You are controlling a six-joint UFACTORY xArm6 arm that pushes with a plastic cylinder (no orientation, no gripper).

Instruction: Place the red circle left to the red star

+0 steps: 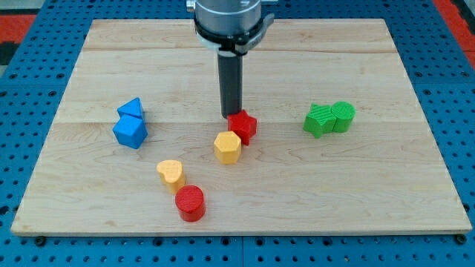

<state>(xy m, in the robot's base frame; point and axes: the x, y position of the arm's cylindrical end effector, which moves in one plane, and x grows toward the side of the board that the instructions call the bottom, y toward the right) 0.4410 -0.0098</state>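
Nearest the view's bottom: red circle [190, 202], upright on the wooden board [386, 185], a bit left of centre. Just above it and slightly to the view's left, a yellow heart-ish block [171, 174], very close to the red circle, can't tell if actually touching.

Next up, middle of the board: yellow hexagon [227, 147], with the red star [243, 125] right against its upper right corner, looks like contact. So red circle currently sits below and to the view's left of the red star, with the yellow hexagon roughly between them.

Same depth over on the view's left: two blue blocks bunched together, a blue cube-like one [130, 132] in front and a blue triangle [132, 109] tucked behind it, touching. Over on the view's right: green star [319, 120] with a green circle [344, 116] pressed against its right side.

Then my tip [231, 115], down at the board right at the upper left edge of the red star, seemingly touching it. No jaws to open or close here, just a plain dark rod hanging from the grey mount [226, 18] at the view's top. Well apart from the red circle.

Blue pegboard [22, 89] around the board on all sides.
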